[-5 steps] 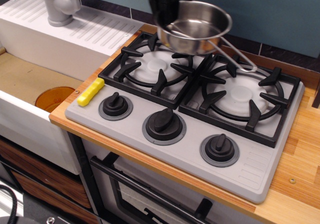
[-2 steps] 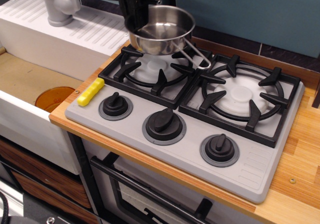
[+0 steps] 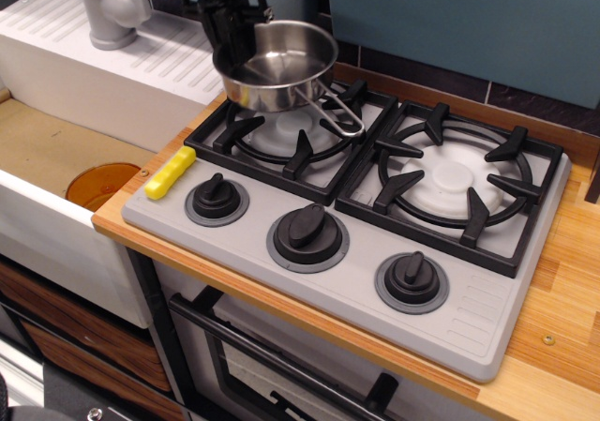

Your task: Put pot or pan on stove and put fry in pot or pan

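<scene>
Above the stove (image 3: 234, 229) — pan (image 3: 275, 65), seemingly pincer-held (image 3: 225, 29).

The wooden counter (image 3: 562, 346) is holding the grey stove (image 3: 375, 252), which is covering most of it. The yellow fry (image 3: 170, 172) is lying on the stove's left edge, near the counter's left corner.

At nine o'clock we see an orange disc (image 3: 101, 184) lying in the beige sink (image 3: 47, 149); at eleven, a grey faucet (image 3: 111, 8) on the white ridged drainboard (image 3: 159, 60); wooden counter (image 3: 562, 346) at four
</scene>
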`<state>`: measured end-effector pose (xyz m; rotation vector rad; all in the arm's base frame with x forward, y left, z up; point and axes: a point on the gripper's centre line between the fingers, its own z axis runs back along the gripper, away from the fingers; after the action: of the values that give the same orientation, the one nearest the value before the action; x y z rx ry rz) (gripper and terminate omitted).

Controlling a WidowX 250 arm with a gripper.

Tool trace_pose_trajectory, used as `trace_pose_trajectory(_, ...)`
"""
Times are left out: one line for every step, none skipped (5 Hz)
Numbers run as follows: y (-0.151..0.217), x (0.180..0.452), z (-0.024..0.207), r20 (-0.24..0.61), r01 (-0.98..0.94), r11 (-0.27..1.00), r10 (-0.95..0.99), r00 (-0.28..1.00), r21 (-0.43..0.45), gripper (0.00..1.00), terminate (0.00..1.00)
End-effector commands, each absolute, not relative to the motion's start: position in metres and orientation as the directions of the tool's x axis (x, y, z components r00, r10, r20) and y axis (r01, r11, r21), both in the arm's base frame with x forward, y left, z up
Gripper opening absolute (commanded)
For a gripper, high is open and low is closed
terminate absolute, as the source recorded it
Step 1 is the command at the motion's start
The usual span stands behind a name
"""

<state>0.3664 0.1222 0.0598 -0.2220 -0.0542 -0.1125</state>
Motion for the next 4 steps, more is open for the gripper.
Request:
trace_pose_trajectory(0.112,0.368,0.073,0.122,0.104,0.981,-0.084,0.989,-0.165,1.00,0.00)
trace_pose_trajectory(0.104,0.371,0.081,0.105,0.089,0.981,-0.072,0.992,-0.170,1.00,0.00)
trace_pose_trajectory(0.096,0.371,0.091,0.090,0.078,0.982,-0.064,0.994,-0.169,1.00,0.00)
trace_pose_trajectory(0.089,0.366,0.100,0.085,0.069,0.983,-0.055,0.995,-0.172,1.00,0.00)
